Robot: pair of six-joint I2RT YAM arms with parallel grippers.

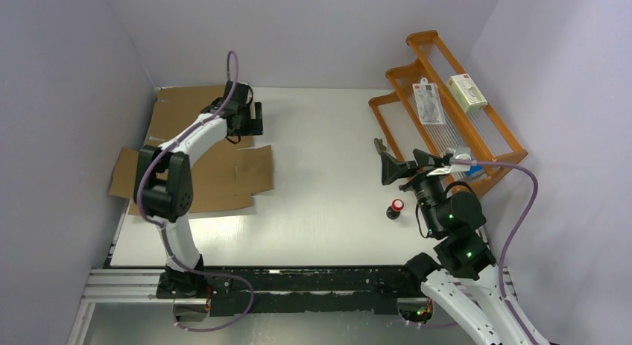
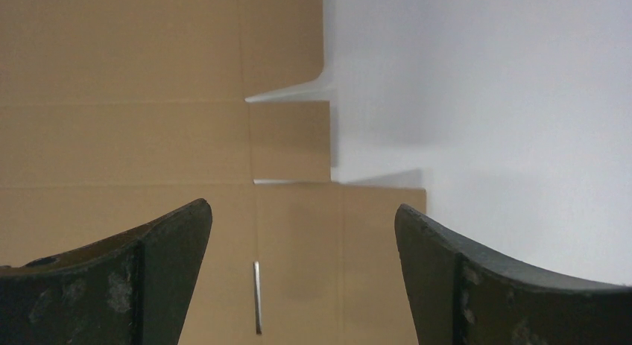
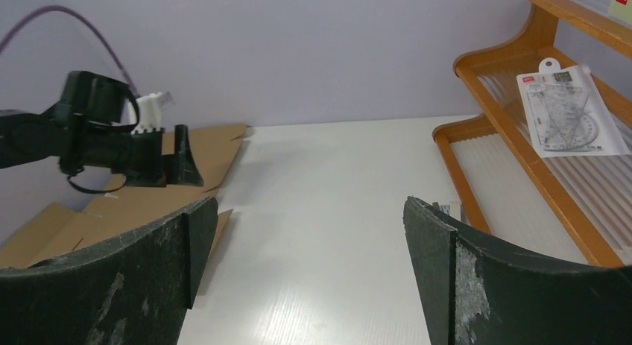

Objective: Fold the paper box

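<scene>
The paper box (image 1: 232,177) lies flat at the far left of the table (image 1: 320,173), probably light, stiff and bending only along its creases, so a flap edge suits the wide-open left gripper (image 1: 256,119) above it, while the right gripper (image 1: 386,165) gapes empty, well apart.

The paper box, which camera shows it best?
The top external view: nearly the whole flat paper box shows, with the left arm crossing it. Left wrist shows only a close-up of flaps and slits; right wrist sees it far off, edge-on.
</scene>
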